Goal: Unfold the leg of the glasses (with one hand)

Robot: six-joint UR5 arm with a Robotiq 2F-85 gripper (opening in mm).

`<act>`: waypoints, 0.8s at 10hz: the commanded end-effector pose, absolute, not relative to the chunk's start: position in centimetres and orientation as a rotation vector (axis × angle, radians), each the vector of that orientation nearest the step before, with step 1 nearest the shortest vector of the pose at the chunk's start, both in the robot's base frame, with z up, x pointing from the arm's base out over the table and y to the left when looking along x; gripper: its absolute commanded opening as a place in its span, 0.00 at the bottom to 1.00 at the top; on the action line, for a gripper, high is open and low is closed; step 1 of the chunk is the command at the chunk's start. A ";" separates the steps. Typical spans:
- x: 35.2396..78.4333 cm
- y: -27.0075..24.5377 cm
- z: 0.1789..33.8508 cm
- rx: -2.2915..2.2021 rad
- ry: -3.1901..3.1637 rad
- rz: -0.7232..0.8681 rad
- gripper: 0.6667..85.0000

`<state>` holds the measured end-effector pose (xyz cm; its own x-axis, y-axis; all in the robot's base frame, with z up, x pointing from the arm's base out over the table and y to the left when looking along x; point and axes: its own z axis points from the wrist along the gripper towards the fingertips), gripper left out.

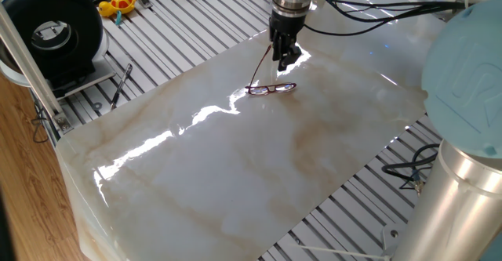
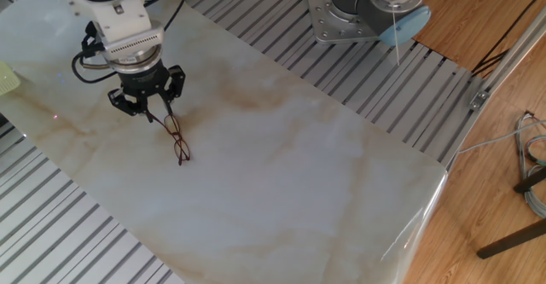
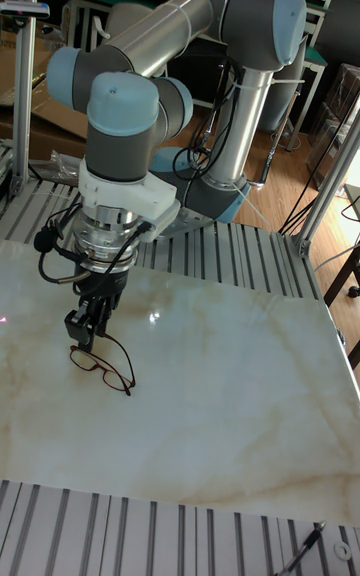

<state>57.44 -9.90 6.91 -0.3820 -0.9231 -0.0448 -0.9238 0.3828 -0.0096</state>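
Under gripper point(image 1: 285, 57), glasses point(image 1: 271, 88), leg raised

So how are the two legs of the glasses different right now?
One leg of the glasses sticks out and slants up off the table to the pincer; the other leg seems to lie along the lenses, though it is too thin to see clearly. The raised leg sits at the pincer's tips; nothing touches the other. Both are thin and dark.
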 end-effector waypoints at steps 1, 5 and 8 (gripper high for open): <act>57.4 -8.9 6.7 -1.681 2.580 0.071 0.45; 57.4 -8.6 7.4 -1.629 2.596 0.085 0.45; 57.5 -8.2 7.2 -1.594 2.580 0.111 0.45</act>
